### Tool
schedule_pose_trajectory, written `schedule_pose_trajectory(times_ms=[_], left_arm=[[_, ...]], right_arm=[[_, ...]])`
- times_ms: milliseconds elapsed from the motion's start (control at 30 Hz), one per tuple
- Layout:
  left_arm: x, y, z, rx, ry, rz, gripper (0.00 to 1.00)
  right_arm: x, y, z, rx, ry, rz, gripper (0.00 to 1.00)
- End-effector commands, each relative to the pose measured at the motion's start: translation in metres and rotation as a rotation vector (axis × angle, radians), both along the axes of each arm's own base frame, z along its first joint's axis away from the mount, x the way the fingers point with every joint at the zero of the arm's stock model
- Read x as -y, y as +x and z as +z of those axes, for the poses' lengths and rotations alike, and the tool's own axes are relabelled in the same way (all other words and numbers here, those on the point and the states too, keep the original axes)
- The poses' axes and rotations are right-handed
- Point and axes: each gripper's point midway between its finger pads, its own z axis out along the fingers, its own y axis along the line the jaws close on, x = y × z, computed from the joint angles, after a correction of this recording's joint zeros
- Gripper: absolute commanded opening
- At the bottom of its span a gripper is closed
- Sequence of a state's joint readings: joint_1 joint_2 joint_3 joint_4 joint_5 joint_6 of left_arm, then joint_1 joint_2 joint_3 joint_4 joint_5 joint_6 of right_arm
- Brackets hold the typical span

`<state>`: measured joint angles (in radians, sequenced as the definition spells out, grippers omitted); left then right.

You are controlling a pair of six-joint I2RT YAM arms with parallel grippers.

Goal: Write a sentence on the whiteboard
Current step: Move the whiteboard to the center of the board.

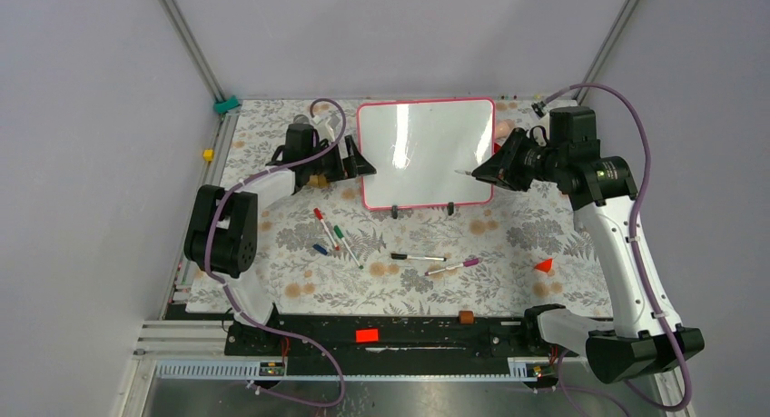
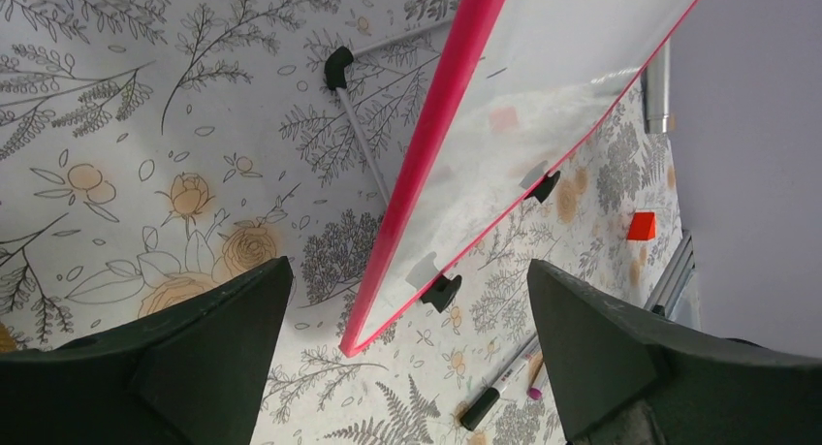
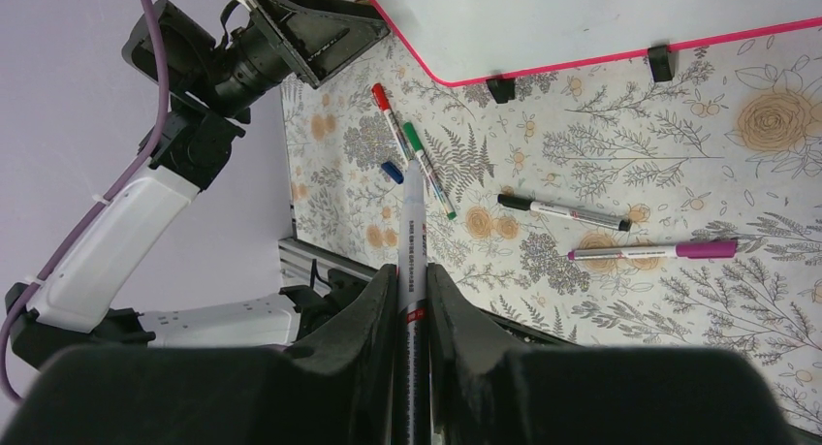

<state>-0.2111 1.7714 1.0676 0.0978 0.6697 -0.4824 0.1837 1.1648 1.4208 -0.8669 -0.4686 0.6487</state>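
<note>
jaws: left gripper (image 2: 409,266) spread wide, right gripper (image 3: 412,270) clamped on a marker (image 3: 412,227).
whiteboard (image 1: 422,153) stands between them, its edge just ahead of the left one; face looks blank, so the whole sentence seems unwritten.

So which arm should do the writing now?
The right arm, probably. The right gripper is shut on a marker whose tip points at the whiteboard. The left gripper is open and empty, beside the board's edge.
</note>
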Motion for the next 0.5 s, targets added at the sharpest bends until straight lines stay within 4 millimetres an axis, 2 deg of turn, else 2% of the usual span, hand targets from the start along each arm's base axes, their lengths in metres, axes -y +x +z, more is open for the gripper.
schedule_pose_trajectory(times_ms=[0,267,467], left_arm=[[0.002,0.01,0.017,0.073,0.025,-0.042,0.93],[-0.002,0.009,0.015,0.091,0.105,-0.11,0.92],[0.001,0.007,0.008,0.116,0.071,-0.114,0.92]], right_arm=[[-0.002,-0.007,0.017,0.064,0.005,0.032,0.0],[0.0,-0.013,0.019,0.08,0.002,0.027,0.0],[-0.002,-0.011,0.022,0.081,0.009,0.037,0.0]])
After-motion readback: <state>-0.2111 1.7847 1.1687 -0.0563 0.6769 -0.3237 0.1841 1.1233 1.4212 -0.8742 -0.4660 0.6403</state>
